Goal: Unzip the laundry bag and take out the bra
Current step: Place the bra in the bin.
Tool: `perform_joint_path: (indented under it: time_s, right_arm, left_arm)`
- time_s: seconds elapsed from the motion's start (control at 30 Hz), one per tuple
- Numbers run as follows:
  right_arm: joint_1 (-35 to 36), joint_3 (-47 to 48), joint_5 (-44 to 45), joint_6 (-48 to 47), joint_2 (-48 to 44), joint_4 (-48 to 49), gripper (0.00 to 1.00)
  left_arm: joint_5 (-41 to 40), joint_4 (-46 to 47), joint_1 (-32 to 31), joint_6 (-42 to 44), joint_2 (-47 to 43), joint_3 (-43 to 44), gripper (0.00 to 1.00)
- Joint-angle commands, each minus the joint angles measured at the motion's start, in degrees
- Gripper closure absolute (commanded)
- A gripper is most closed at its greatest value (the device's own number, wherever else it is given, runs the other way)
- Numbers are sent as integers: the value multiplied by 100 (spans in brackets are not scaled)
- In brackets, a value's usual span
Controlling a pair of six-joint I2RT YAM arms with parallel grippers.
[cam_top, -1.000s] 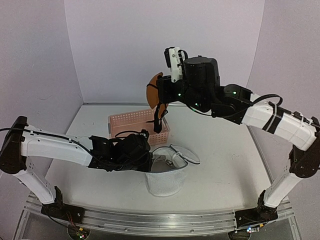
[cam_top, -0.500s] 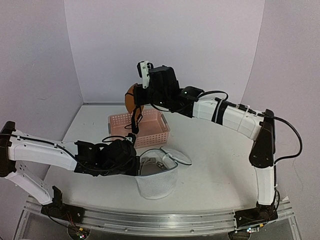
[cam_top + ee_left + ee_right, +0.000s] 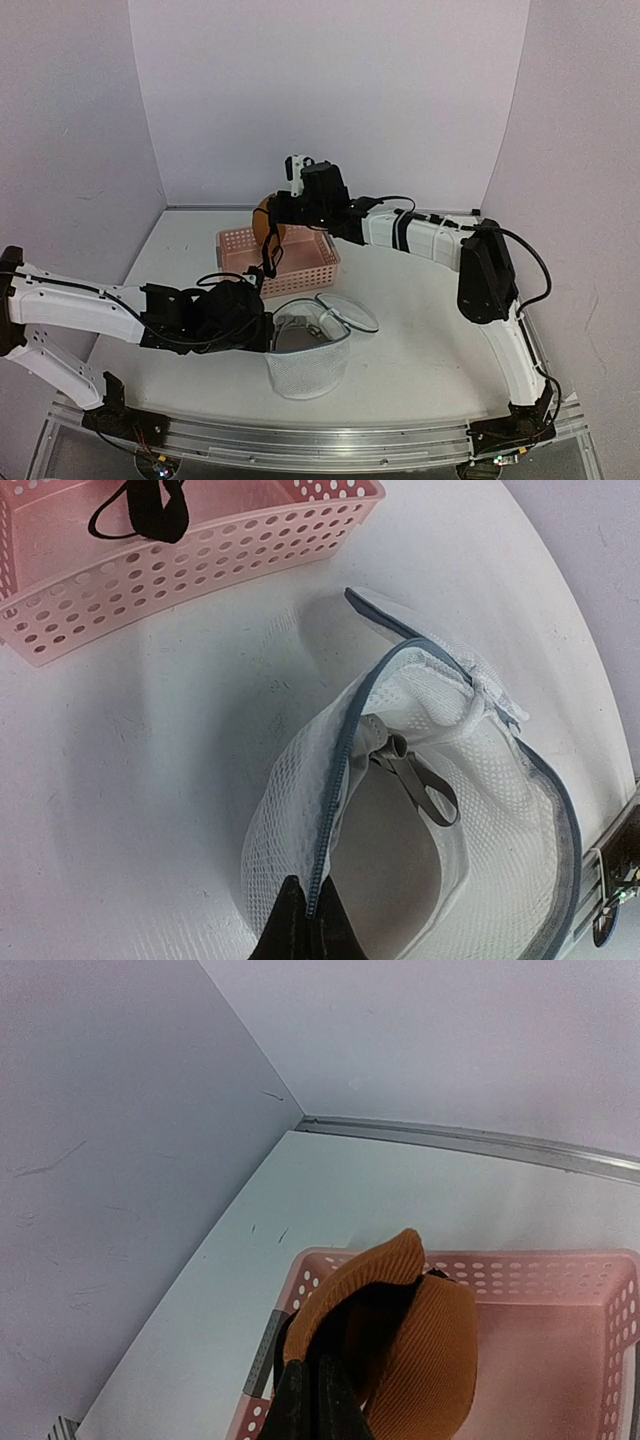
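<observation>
The white mesh laundry bag [image 3: 310, 365] stands unzipped near the table's front, its round lid [image 3: 352, 313] flopped open to the right. My left gripper [image 3: 270, 337] [image 3: 308, 905] is shut on the bag's grey zip rim [image 3: 335, 800] at its left side. A grey pull loop [image 3: 425, 790] hangs inside the bag [image 3: 490, 820]. The orange ribbed bra [image 3: 264, 221] [image 3: 425, 1335] hangs over the pink basket's left end, with my right gripper [image 3: 279, 214] [image 3: 315, 1370] shut on its edge. Its black straps [image 3: 270, 256] [image 3: 150, 510] dangle into the basket.
The pink perforated basket [image 3: 303, 272] [image 3: 200, 565] [image 3: 520, 1258] sits behind the bag, mid-table. Purple walls close in the left, back and right sides. The right arm stretches low across the table's back from the right.
The right arm has swung down and to the left, carrying the bra from high above the table to just over the basket. The left arm has drawn the bag slightly left and nearer.
</observation>
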Motion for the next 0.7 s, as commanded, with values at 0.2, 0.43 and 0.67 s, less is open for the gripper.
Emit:
perform_joint_path:
  time_s: [0.2, 0.43, 0.67]
  right_arm:
    - [-444, -732, -517, 852, 316, 975, 100]
    - [-731, -1383, -651, 1025, 415, 1004, 100]
    - [-843, -1911, -404, 907, 107, 848, 85]
  left_arm:
    - [-151, 164, -13, -93, -101, 59, 100]
    - [-129, 163, -25, -44, 47, 180, 100]
    - [-119, 150, -22, 26, 162, 310, 100]
